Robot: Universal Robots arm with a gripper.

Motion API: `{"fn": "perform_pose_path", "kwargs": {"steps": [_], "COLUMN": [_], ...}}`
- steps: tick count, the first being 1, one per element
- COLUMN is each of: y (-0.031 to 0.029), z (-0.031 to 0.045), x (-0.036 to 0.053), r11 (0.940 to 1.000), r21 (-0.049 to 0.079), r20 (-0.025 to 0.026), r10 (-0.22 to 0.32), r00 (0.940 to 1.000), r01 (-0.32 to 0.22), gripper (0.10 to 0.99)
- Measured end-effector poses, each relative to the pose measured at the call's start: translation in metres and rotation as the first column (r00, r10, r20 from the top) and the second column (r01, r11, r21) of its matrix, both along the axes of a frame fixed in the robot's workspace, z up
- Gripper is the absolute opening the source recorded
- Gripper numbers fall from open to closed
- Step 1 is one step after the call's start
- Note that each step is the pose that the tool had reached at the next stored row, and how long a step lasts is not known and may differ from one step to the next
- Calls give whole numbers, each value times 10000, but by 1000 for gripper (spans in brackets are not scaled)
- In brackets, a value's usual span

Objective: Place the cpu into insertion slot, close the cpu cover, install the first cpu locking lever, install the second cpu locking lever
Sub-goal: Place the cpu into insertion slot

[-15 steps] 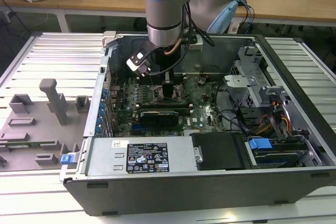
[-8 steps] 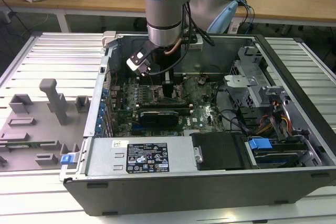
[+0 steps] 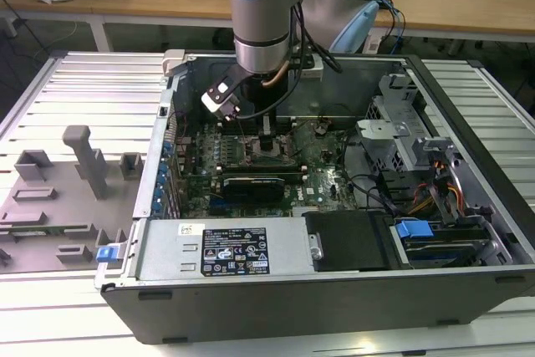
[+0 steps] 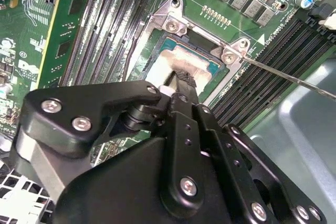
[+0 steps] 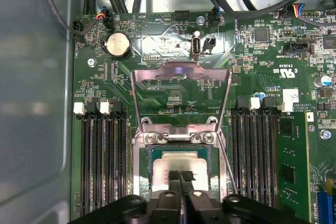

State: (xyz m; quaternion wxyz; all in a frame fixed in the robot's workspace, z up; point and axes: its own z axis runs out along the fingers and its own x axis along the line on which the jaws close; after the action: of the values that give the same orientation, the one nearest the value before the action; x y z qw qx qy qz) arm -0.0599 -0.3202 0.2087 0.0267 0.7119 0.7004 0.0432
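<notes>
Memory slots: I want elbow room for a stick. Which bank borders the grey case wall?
The bank on the coin battery's side, beside the wall; the other bank lies across the insertion slot, against the green card.

Your exterior view looks down at a slant from outside the open grey metal computer case (image 3: 251,307), far enough back to frame all of it, with the pale blue-and-silver arm (image 3: 261,22) at upper centre. Both wrist views ride close above the green motherboard (image 5: 247,61), looking past the black gripper (image 5: 181,176) at the square dark-rimmed insertion slot (image 5: 140,182) they share: the first squarely, the second obliquely.
</notes>
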Motion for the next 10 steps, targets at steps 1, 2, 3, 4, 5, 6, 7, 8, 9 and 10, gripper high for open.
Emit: {"fn": "perform_pose_path", "kwargs": {"steps": [1,2,3,4,5,6,7,8,9,10], "y": [0,0,0,0,0,0,0,0,1,0], "z": [1,2,3,4,3,3,3,2,1,1], "x": [0,0,0,0,2,9,8,12,30,50], "r11": [10000,10000,10000,10000,10000,10000,10000,10000,10000,10000], "r21": [0,0,0,0,0,-2,-2,1,2,0], "r20": [0,0,-1,-1,-76,-350,-362,-362,-361,-363], "r10": [0,0,0,0,3,1,-1,1,1,0], "r00": [10000,10000,10000,10000,10000,9994,9993,9993,9993,9993], "r01": [0,0,0,0,-3,-1,1,-1,-1,0], "gripper": [106,106,106,106,106,106,106,106,106,106]}}
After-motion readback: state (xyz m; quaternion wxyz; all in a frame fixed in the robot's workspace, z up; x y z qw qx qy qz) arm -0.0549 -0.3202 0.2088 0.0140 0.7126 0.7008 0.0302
